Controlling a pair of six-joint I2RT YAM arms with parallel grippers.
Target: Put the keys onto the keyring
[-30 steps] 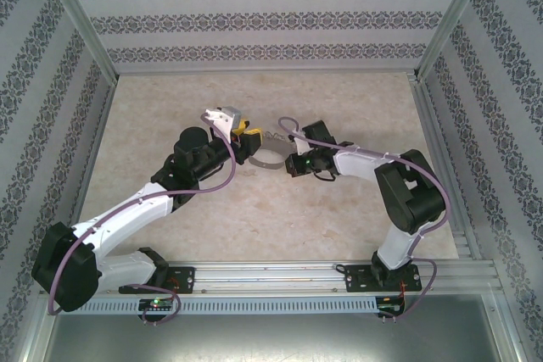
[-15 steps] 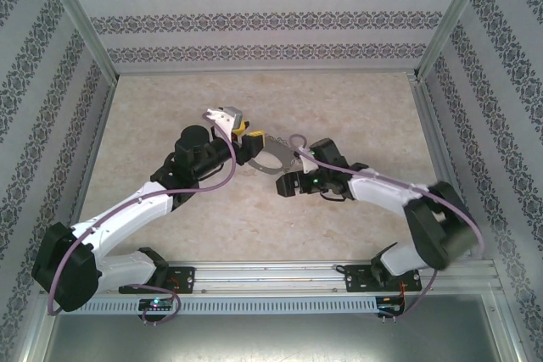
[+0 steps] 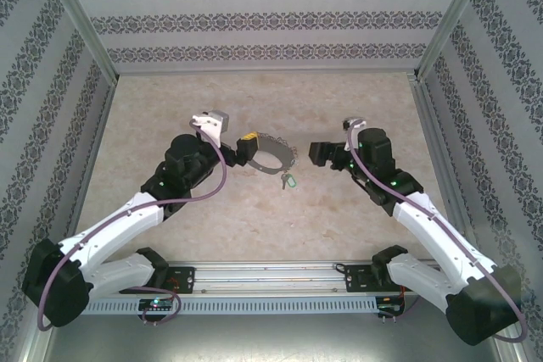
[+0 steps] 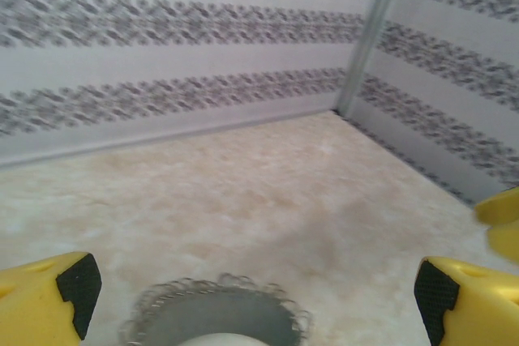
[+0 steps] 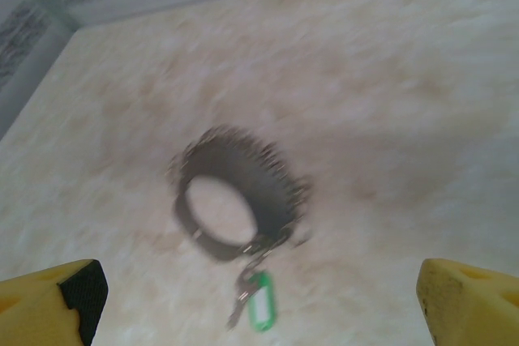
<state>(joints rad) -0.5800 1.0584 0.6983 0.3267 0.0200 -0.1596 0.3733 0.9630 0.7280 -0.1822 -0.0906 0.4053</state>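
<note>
Currently the keyring (image 3: 270, 157) lies mid-desk (image 3: 339, 99), beaded fringe along its rim, with the green-headed keys (image 3: 287, 181) linked on at its near side. Jaws of the left pincer (image 3: 246, 150) spread wide just beside the ring's left edge, pinching nothing. Those of the right pincer (image 3: 316, 153) likewise spread and empty, apart to the right.
</note>
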